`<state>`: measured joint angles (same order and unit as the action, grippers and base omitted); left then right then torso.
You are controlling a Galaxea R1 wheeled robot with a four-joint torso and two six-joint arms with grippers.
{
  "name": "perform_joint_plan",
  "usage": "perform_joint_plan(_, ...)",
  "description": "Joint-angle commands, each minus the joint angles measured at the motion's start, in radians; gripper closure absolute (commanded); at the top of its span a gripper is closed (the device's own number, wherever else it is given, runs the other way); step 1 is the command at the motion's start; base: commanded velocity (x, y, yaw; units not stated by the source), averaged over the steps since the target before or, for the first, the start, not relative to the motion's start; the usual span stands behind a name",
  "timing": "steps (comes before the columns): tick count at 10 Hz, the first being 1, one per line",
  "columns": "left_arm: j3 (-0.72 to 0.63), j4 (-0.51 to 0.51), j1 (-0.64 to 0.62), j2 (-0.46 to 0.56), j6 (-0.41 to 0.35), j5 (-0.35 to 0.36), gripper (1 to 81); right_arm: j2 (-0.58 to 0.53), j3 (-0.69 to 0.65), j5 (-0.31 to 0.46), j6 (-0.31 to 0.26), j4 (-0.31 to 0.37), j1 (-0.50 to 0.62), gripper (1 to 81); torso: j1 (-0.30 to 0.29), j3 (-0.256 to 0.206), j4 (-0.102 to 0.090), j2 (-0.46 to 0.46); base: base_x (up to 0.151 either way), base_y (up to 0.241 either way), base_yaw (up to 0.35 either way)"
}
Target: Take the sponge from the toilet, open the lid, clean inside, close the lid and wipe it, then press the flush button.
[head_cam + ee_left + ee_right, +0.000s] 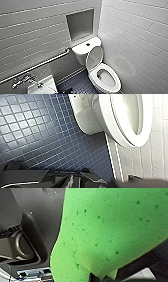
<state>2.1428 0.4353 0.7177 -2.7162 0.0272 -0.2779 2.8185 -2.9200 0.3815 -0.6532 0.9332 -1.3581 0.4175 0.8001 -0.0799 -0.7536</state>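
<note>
One pincer (98, 277) (the right) clamps the sponge (112, 225).

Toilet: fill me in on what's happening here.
The toilet stands with its lid up and the seat down over the bowl. The right gripper appears to hold the sponge. The left gripper hangs low over the blue floor beside the bowl. Nothing is at the flush button.
</note>
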Motion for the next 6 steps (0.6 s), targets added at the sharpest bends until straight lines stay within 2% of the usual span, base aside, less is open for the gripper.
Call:
perform_joint_plan(1, 0.006, 0.017, -0.076, 0.019, -0.007, -0.061, 1.0, -0.028, -0.016, 0.071, 0.038, -0.068, 0.024, 81.1, 0.000, 0.000, 0.000, 0.000, 0.000, 0.000, 0.000)
perform_joint_plan(2, 0.019, 0.016, -0.056, 0.022, -0.010, -0.058, 1.0, -0.014, -0.024, 0.045, 0.067, -0.088, 0.027, 81.1, 0.000, 0.000, 0.000, 0.000, 0.000, 0.000, 0.000)
perform_joint_plan(3, 0.037, 0.017, -0.030, 0.022, -0.012, -0.058, 1.0, -0.009, -0.019, 0.028, 0.134, -0.149, 0.027, 81.1, 0.000, 0.000, 0.000, 0.000, 0.000, 0.000, 0.000)
perform_joint_plan(4, 0.054, 0.007, 0.030, 0.015, -0.024, -0.055, 1.0, -0.020, -0.024, 0.010, 0.225, -0.177, 0.024, 81.1, 0.000, 0.000, 0.000, 0.000, 0.000, 0.000, 0.000)
perform_joint_plan(5, 0.089, -0.032, 0.096, -0.010, -0.047, -0.035, 1.0, -0.020, -0.016, -0.013, 0.256, -0.246, 0.021, 81.1, 0.000, 0.000, 0.000, 0.000, 0.000, 0.000, 0.000)
perform_joint_plan(6, 0.123, -0.047, 0.134, -0.033, -0.050, 0.021, 1.0, -0.003, -0.016, -0.036, 0.270, -0.307, 0.026, 81.1, 0.000, 0.000, 0.000, 0.000, 0.000, 0.000, 0.000)
